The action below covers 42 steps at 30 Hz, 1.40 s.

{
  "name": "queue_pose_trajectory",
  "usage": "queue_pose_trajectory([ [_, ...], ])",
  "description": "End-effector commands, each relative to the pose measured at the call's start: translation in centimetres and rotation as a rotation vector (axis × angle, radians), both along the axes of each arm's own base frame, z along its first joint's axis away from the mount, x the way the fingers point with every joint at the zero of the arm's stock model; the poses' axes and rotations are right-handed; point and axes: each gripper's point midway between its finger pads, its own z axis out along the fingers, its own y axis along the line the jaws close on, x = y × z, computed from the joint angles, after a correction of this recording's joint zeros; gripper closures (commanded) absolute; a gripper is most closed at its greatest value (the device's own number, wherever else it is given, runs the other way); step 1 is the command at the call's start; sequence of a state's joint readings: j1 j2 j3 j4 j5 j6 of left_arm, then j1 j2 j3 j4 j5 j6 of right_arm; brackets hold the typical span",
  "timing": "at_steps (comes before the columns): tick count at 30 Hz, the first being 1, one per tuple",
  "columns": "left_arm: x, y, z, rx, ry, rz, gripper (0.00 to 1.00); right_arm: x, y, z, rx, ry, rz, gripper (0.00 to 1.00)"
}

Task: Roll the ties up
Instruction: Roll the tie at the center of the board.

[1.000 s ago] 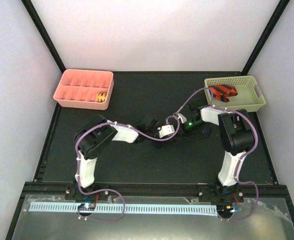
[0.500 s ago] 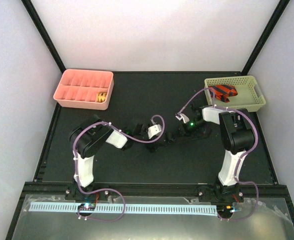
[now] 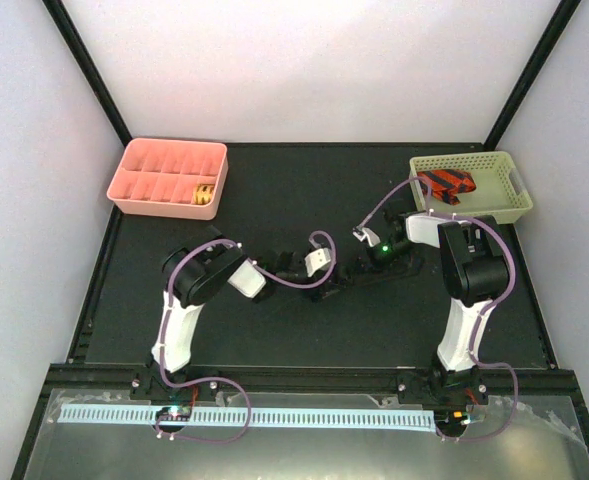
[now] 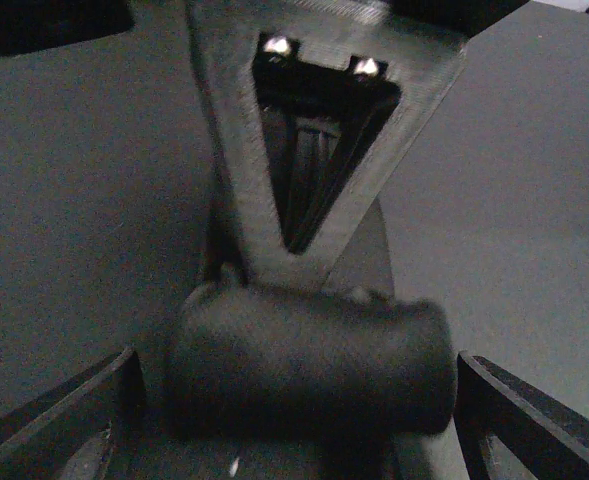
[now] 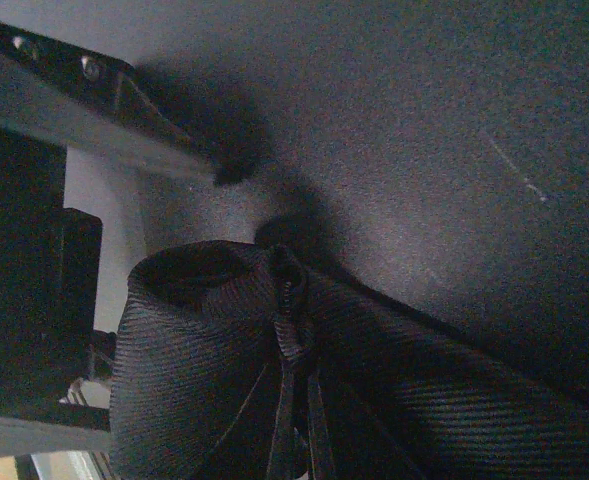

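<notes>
— Where is the black tie (image 4: 304, 365) lying?
— It is lying near the middle of the bench (image 3: 274, 200), its rolled end sitting between the left fingers (image 4: 64, 420), which are standing wide apart.
— And the right fingers (image 4: 234, 180)?
— They are pinching together on its flat part, toward 3 o'clock of the roll.

White panel walls (image 3: 314, 70) are enclosing the dark bench (image 3: 274, 340) on three sides, black frame posts (image 3: 86, 70) are slanting up from its rear corners, and soft, even light is falling across the matte surface.
</notes>
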State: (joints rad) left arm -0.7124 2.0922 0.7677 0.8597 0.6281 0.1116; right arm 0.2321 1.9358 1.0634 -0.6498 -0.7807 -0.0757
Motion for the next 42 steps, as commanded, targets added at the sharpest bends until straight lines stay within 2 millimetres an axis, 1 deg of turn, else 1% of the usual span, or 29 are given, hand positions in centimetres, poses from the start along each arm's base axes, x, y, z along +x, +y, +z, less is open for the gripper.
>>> queue_pose_trajectory([
  [1, -0.7, -2.0, -0.7, -0.010, -0.002, -0.037, 0.16, -1.0, -1.9, -3.9, -0.144, 0.030, 0.000, 0.98],
  [4, -0.3, -2.3, -1.1, 0.006, 0.001, -0.029, 0.24, -0.9, -1.7, -3.8, -0.130, 0.030, -0.005, 0.98],
  [7, 0.0, -2.2, -1.3, 0.020, -0.005, -0.014, 0.39, -0.9, -1.4, -3.6, -0.115, 0.033, -0.010, 0.98],
  [9, 0.1, -1.9, -1.2, 0.032, -0.008, 0.002, 0.46, -0.9, -1.1, -3.4, -0.095, 0.034, -0.010, 0.98],
  [10, 0.2, -1.7, -1.2, 0.043, -0.007, 0.015, 0.49, -0.8, -1.0, -3.3, -0.084, 0.032, -0.012, 0.98],
  [13, -0.2, -0.7, -2.2, 0.141, 0.042, 0.030, 0.55, -0.4, -0.3, -2.6, -0.037, 0.025, -0.019, 0.98],
  [14, -0.1, -0.2, -2.2, 0.184, 0.040, 0.034, 0.57, -0.2, -0.1, -2.2, -0.024, 0.019, -0.023, 0.96],
  [16, -0.1, 0.8, -2.6, 0.257, 0.033, 0.053, 0.58, 0.2, 0.3, -1.4, 0.006, 0.009, -0.021, 0.81],
  [17, -0.3, 1.4, -2.9, 0.295, 0.026, 0.054, 0.59, 0.4, 0.5, -0.8, 0.017, 0.005, -0.016, 0.76],
  [19, -0.5, 2.5, -3.2, 0.357, 0.013, 0.064, 0.60, 0.8, 0.6, 0.3, 0.038, 0.003, -0.009, 0.71],
  [21, -0.7, 3.4, -3.6, 0.413, 0.009, 0.068, 0.60, 1.0, 0.6, 1.5, 0.056, -0.006, -0.010, 0.68],
  [24, -0.9, 4.4, -3.9, 0.471, 0.000, 0.071, 0.60, 1.0, 0.9, 3.2, 0.094, -0.019, -0.004, 0.66],
  [27, -0.5, 4.9, -4.3, 0.517, -0.009, 0.082, 0.60, 0.8, 1.8, 4.8, 0.161, -0.005, -0.001, 0.63],
  [29, -0.3, 5.0, -4.5, 0.542, -0.001, 0.088, 0.60, 0.4, 2.5, 5.3, 0.190, 0.012, 0.003, 0.61],
  [33, -0.2, 4.5, -4.8, 0.574, 0.007, 0.087, 0.60, -0.6, 3.9, 5.0, 0.187, 0.028, 0.040, 0.58],
  [38, -0.5, 4.0, -5.0, 0.580, 0.016, 0.081, 0.59, -0.7, 4.5, 3.6, 0.145, 0.039, 0.061, 0.58],
  [40, -0.4, 3.8, -5.1, 0.582, 0.019, 0.080, 0.59, -0.6, 4.5, 3.0, 0.118, 0.039, 0.061, 0.59],
  [41, -0.4, 3.7, -5.1, 0.583, 0.017, 0.079, 0.59, -0.5, 4.4, 2.6, 0.106, 0.036, 0.058, 0.61],
  [42, -0.3, 3.6, -5.0, 0.581, 0.014, 0.079, 0.59, -0.3, 4.3, 2.3, 0.093, 0.031, 0.057, 0.66],
])
